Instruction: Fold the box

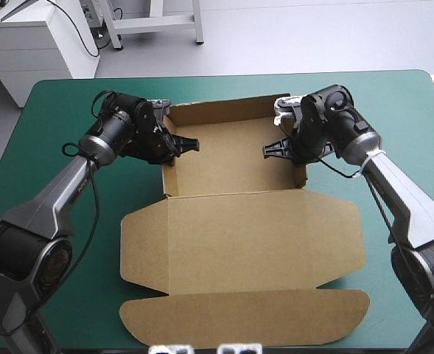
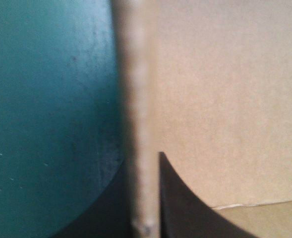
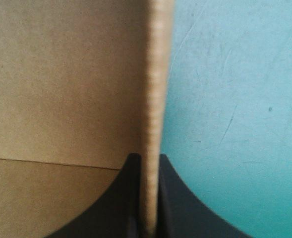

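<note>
The brown box [image 1: 231, 214] stands as an open tray at the far half of the table, its lid lying flat toward the near edge. My left gripper [image 1: 169, 147] is shut on the tray's left side wall [image 2: 141, 114], one black finger [image 2: 185, 203] inside the tray and one outside. On the opposite side my right gripper [image 1: 299, 150] is shut on the right side wall [image 3: 155, 99], which runs upright between its fingers [image 3: 173, 198]. The tray's far wall [image 1: 224, 109] stands raised. Both wrist views show the wall's edge running straight ahead from the gripper.
The teal-green cover [image 1: 47, 140] lies bare to the left and right of the box. The flat lid ends in a rounded flap [image 1: 246, 317] close to the table's near edge. A white cabinet [image 1: 36, 37] stands beyond the far left corner.
</note>
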Motion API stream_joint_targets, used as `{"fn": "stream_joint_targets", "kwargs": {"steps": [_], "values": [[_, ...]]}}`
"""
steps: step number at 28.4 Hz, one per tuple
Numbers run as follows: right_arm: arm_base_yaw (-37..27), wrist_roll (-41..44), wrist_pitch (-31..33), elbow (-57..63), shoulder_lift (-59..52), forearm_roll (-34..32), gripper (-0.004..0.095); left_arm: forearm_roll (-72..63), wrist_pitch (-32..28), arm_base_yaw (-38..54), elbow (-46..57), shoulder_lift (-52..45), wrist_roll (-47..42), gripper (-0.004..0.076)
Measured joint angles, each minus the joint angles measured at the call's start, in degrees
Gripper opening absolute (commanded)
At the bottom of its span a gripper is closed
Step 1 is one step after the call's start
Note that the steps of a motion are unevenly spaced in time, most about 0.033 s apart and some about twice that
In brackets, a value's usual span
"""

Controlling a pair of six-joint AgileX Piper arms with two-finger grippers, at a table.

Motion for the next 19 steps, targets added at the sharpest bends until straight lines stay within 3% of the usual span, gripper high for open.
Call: {"fn": "stream_joint_targets", "kwargs": {"steps": [9,19], "values": [[-1.8,-1.2,-6.5,8.4,0.8,3.2,-0.0014,-1.2,1.4,-0.1,-0.4,5.5,1.4,-0.0008],[-2.2,-0.9,-7.8,8.2,4.0,2.7,-0.0014,-2.3,1.6,-0.1,-1.1,6.2,3.0,-0.0008]]}}
